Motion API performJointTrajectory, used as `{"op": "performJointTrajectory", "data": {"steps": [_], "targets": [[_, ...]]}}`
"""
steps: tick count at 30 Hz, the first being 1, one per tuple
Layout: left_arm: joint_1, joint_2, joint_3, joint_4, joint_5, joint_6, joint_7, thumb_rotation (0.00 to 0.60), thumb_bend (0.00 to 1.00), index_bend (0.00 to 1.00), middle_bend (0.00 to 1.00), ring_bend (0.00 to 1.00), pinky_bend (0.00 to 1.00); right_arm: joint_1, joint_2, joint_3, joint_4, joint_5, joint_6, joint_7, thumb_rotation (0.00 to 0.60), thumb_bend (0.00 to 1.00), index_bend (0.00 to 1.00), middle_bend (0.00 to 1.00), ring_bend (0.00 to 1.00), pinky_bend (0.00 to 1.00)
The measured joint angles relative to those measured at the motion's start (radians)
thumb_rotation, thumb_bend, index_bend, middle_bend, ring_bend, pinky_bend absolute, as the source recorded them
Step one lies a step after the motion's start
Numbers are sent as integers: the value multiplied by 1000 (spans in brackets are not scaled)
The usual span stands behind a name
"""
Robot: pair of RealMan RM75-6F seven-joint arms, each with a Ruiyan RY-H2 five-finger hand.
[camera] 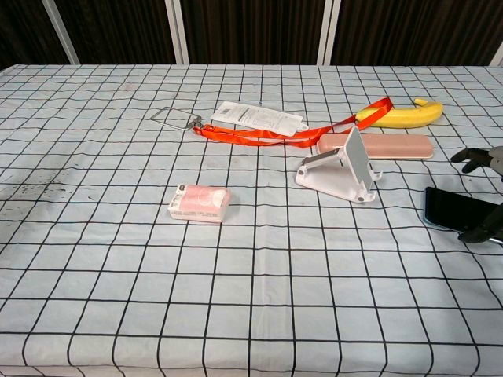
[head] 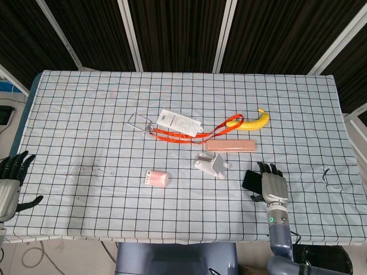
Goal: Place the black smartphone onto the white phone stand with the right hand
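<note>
Smartphone [head: 250, 181], black, lies flat at lower right of the frame, right of the white phone stand [head: 210, 165]; right hand [head: 273, 187] hovers over it, fingers spread, gripping nothing.

1. The right hand [head: 273, 184] covers much of the black smartphone [head: 250, 180] in the head view; it does not grip the phone.
2. In the chest view, the picture's right edge cuts off that hand and the phone's far end.
3. The left hand [head: 10, 182] is clipped by the head view's left edge.
</note>
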Motion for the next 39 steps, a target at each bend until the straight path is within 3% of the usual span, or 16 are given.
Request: {"op": "performJointTrajectory", "data": {"steps": [18, 25, 39], "targets": [[0, 1, -1, -1, -3, 1, -3, 600, 0, 0, 0, 0, 0, 12, -6, 3, 56, 63, -10, -3, 600, 109, 169, 202, 98, 158], [0, 1, -1, -1, -4, 2, -3, 600, 0, 0, 0, 0, 0, 13, -10, 1, 62, 57, -2, 7, 600, 121, 251, 289, 145, 159], [0, 3, -2, -4, -7, 1, -3, 600, 0, 0, 0, 0, 0, 12, -11, -4, 71, 62, 6, 6, 600, 124, 272, 307, 160, 160]]}}
